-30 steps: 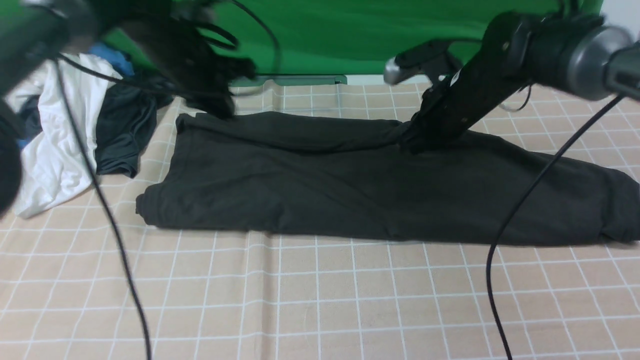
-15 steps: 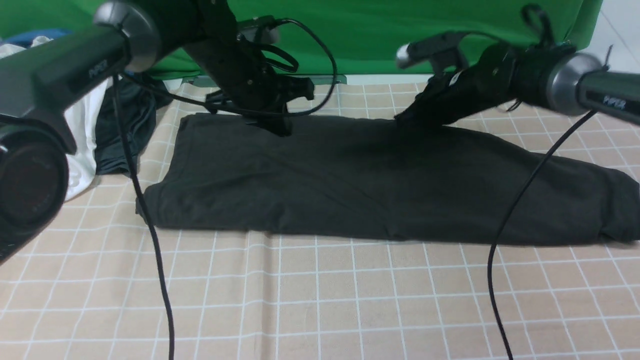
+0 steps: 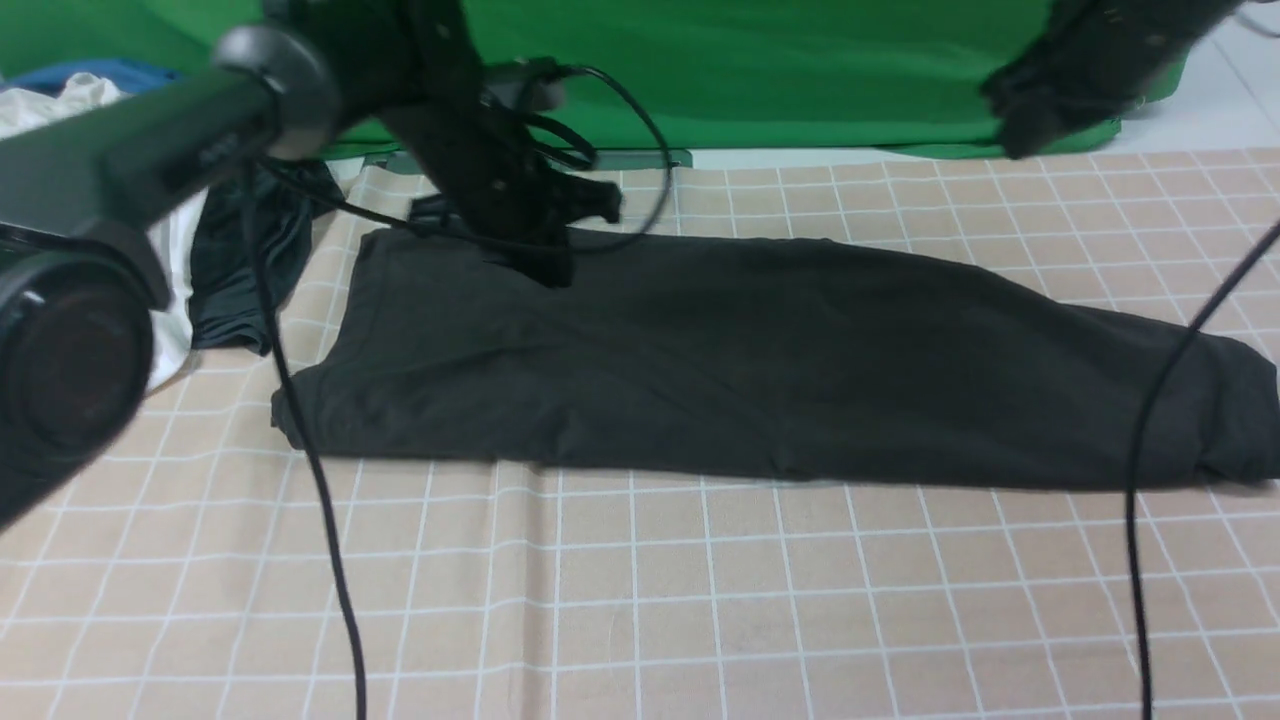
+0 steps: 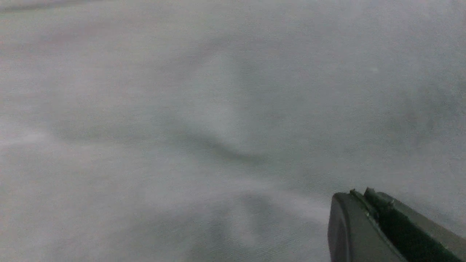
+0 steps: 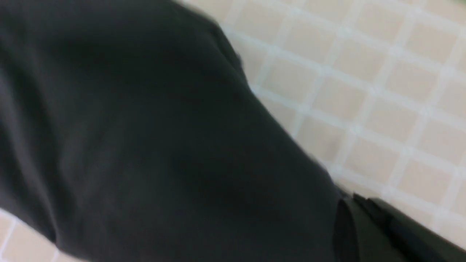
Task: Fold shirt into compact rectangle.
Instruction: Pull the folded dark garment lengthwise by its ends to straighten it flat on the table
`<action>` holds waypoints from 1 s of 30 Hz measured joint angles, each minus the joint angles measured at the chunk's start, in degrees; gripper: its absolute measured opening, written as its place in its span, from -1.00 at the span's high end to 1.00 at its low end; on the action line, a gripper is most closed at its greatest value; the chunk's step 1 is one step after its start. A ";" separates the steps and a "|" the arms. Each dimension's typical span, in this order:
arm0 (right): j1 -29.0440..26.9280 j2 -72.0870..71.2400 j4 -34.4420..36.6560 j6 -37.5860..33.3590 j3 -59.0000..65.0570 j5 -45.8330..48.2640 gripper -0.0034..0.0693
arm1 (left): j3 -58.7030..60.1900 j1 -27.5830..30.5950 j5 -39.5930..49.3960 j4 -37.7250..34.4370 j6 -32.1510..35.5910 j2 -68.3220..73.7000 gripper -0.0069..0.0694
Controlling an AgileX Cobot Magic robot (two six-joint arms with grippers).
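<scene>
Two grippers, both closed; clock face = front view, 12 at the far side. Black shirt (image 3: 850, 370) lies across the middle of the table (image 3: 650, 600), a long wide band from about 9 to 3. Not a compact rectangle. Far edge runs uneven, sloping nearer toward 3; near edge fairly straight, a few shallow creases in the cloth. The end at 3 reaches the view's border. No logo or neck label readable on the upward face.

Left gripper (image 3: 557, 272): jaws together, over the shirt's far part, about 11. Wrist view shows fingertips meeting, cloth filling the background. Can't tell whether the tips touch the cloth; no fold visible between them.

Right gripper (image 3: 1020, 142): also closed, blurred, at 1, beyond the shirt's far edge and apart from it. Nothing seen in its tips.

Other laundry at 10: white garment (image 3: 175, 310) beside a dark garment (image 3: 245, 260), blue cloth (image 3: 85, 75) further back. Green cloth (image 3: 800, 100) spans 11 to 1 behind the table. One cable (image 3: 300, 430) hangs across the shirt near 9, another (image 3: 1137, 480) near 4.
</scene>
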 joint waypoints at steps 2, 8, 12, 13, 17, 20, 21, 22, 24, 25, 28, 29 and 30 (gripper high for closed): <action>-2.01 -2.06 -0.61 0.99 2.93 0.91 0.80 | 0.00 1.79 2.13 0.25 0.00 -1.60 0.77; -8.92 -9.33 -0.86 2.75 19.79 1.81 0.80 | 2.84 3.03 6.07 2.14 0.31 -5.68 0.77; -15.60 -11.92 -0.99 4.64 29.86 -1.77 0.70 | 9.31 2.22 4.79 1.92 0.31 -6.50 0.77; -16.93 -12.08 -1.04 5.25 31.52 -3.11 0.65 | 10.97 2.16 4.00 1.87 0.31 -6.50 0.77; -20.90 -11.78 -1.18 6.32 37.14 -7.31 0.23 | 17.96 2.16 -1.15 3.12 0.31 -6.32 0.77; -21.21 -10.35 -1.12 6.66 38.90 -10.11 -0.34 | 21.03 2.16 -5.29 3.20 0.31 -6.32 0.77; -21.21 -9.77 -1.05 6.66 39.05 -10.63 -0.42 | 21.53 2.16 -6.14 3.20 0.31 -6.32 0.77; -21.05 -9.28 -0.99 6.66 39.10 -11.17 -0.51 | 21.95 2.16 -6.85 3.20 0.31 -6.32 0.77; -20.96 -6.67 -0.79 6.66 39.10 -12.84 -0.64 | 22.20 2.16 -7.38 3.20 0.31 -5.95 0.77; -20.96 -6.05 -0.79 6.66 39.10 -13.19 -0.64 | 22.20 2.16 -7.43 3.20 0.31 -5.79 0.77; -20.96 -3.54 -0.72 6.36 39.10 -14.09 -0.41 | 22.20 2.16 -7.57 3.01 0.13 -5.28 0.77; -20.96 -3.15 -0.66 5.55 39.10 -14.14 -0.25 | 22.20 2.16 -7.57 3.01 0.13 -5.28 0.77; -20.96 -2.92 -0.48 4.57 39.10 -14.16 0.02 | 22.20 2.16 -7.57 3.01 0.13 -5.28 0.77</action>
